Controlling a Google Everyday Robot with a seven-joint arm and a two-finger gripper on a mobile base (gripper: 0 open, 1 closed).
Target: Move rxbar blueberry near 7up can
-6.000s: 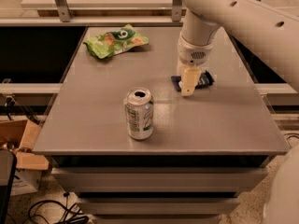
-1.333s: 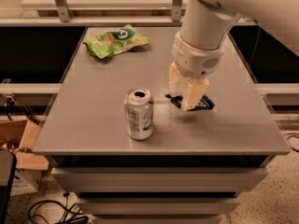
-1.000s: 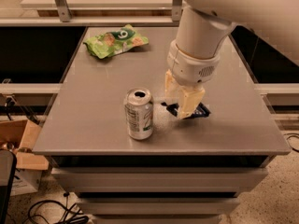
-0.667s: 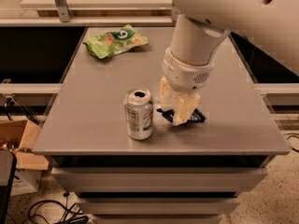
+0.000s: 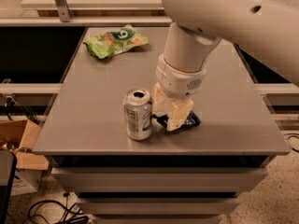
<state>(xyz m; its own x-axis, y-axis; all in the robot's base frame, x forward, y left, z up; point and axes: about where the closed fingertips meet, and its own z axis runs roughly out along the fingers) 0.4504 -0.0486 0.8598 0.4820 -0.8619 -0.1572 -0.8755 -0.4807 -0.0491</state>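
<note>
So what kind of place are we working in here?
Probably a robot lab or test area: a plain grey table, loose cables and a cardboard box on the floor. The gripper sits beside the 7up can, over the rxbar blueberry.

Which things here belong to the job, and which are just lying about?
Job:
- rxbar blueberry, under the jaws
- gripper, low over the table, just right of the can
- 7up can, upright near the front edge

Lying about:
- green chip bag, far left corner
</note>
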